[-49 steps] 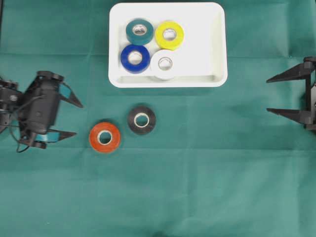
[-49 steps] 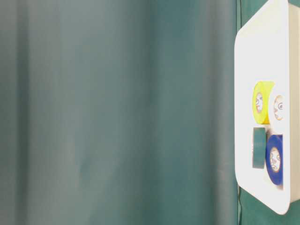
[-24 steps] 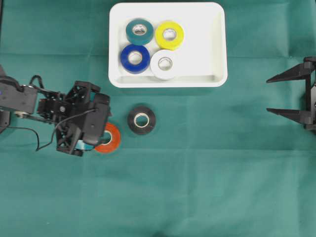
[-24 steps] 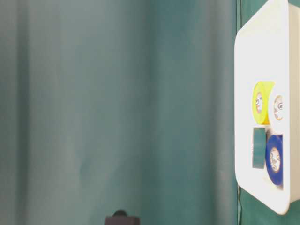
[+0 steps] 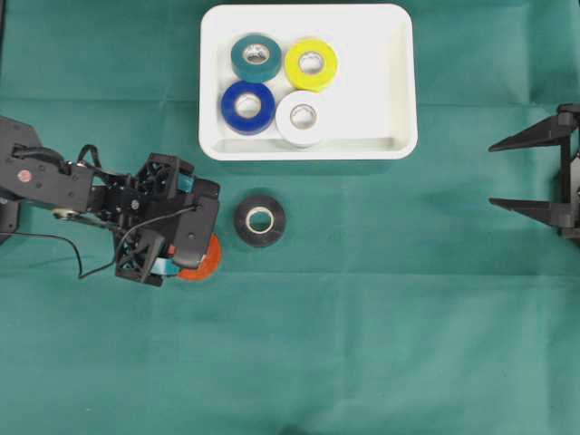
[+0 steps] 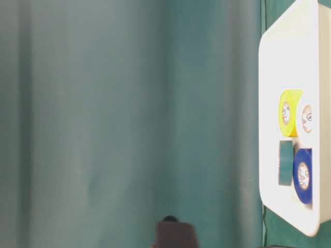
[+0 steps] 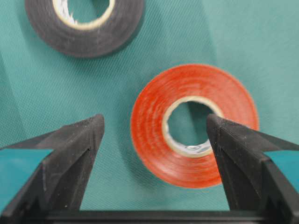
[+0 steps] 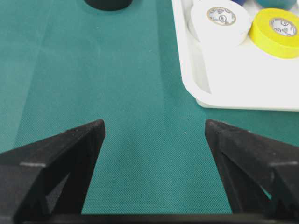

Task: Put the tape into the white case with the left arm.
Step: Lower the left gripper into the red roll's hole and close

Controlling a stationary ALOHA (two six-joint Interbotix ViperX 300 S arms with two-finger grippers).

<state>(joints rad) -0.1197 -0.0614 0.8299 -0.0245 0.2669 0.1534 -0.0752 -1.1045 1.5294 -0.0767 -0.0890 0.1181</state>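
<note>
An orange tape roll [image 7: 149, 126] lies flat on the green cloth; in the overhead view only its lower right edge [image 5: 207, 265] shows from under my left arm. My left gripper [image 7: 155, 119], with teal bands, hangs open over it. One fingertip stands over the cloth beside the roll, the other over the roll's hole, so one side of the ring lies between them. A black tape roll [image 5: 245, 220] lies just to the right. The white case [image 5: 381, 82] sits at the back. My right gripper [image 5: 492, 175] is open at the right edge, with nothing in it.
Inside the case lie teal [image 5: 240, 59], yellow [image 5: 328, 68], blue [image 5: 231, 107] and white [image 5: 302, 136] rolls, grouped in its left half. The table-level view shows the case [image 6: 271, 77] and a blurred dark part of the arm [image 6: 175, 235]. The right wrist view shows the case corner [image 8: 224, 93].
My left arm has swung in from the left edge and come over the orange roll, covering most of it. The right arm and all the rolls have stayed put.
</note>
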